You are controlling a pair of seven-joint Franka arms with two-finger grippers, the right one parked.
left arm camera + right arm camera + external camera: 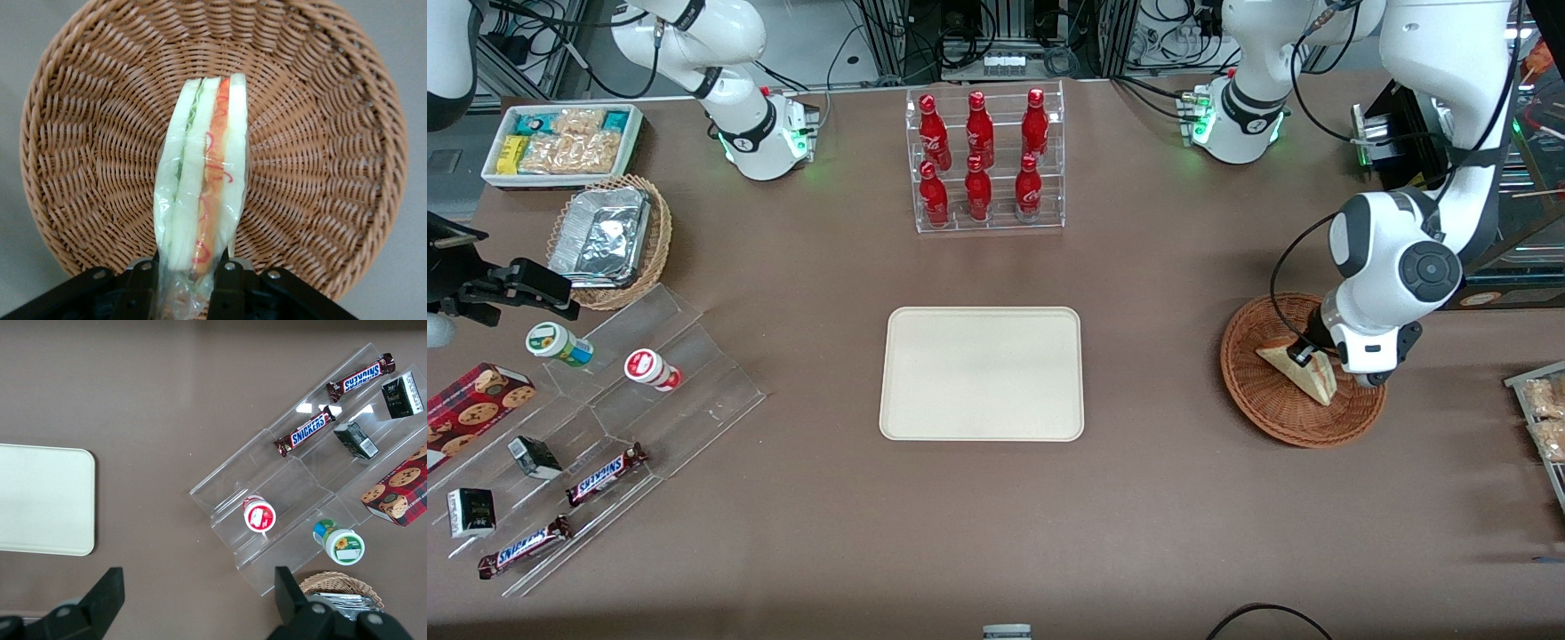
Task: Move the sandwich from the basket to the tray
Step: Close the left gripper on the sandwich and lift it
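Now my pincer (188, 280) is pinching the sandwich (200, 200), which sits inside the basket (1263, 404). Next I must lift it up and carry it to the tray (983, 373).

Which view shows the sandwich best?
Left wrist: the sandwich appears close up, layers visible, tool shut on it over the basket. Front shows a small wedge partly hidden by the arm. Right wrist: none.
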